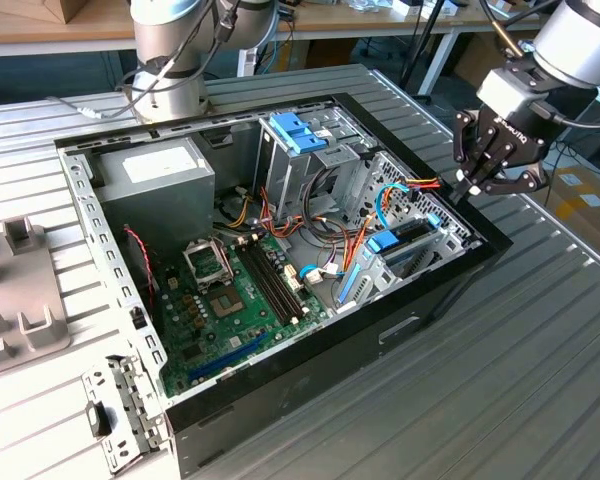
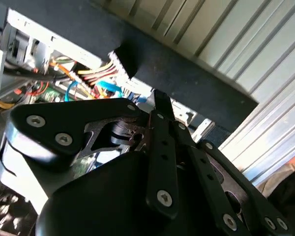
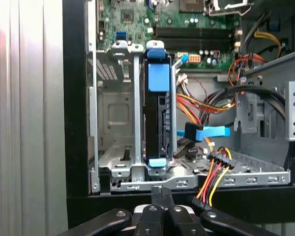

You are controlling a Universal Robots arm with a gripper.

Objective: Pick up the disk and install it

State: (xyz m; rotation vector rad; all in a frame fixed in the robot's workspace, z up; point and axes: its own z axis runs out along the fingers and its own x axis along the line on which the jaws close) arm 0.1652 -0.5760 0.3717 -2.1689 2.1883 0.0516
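The disk point(image 3: 157, 118) stands on edge in a slot of the metal drive cage inside the open computer case, its blue carrier tab point(image 3: 158, 77) facing outward. In the exterior view the disk point(image 1: 408, 237) sits in the cage at the case's corner on that view's right. My gripper point(image 1: 477, 186) hovers just above and outside that corner, over the case's black rim. Its fingers point(image 3: 162, 195) are pressed together and hold nothing. In the second wrist view the fingertips point(image 2: 161, 102) point down toward the rim.
A paler blue latch point(image 1: 298, 132) tops the rear drive bay. The grey power supply point(image 1: 155, 170) sits in the far corner, the green motherboard point(image 1: 230, 300) on the case floor. Orange and yellow cables point(image 3: 214, 174) run beside the cage. A grey fixture point(image 1: 15, 290) lies on the ribbed table.
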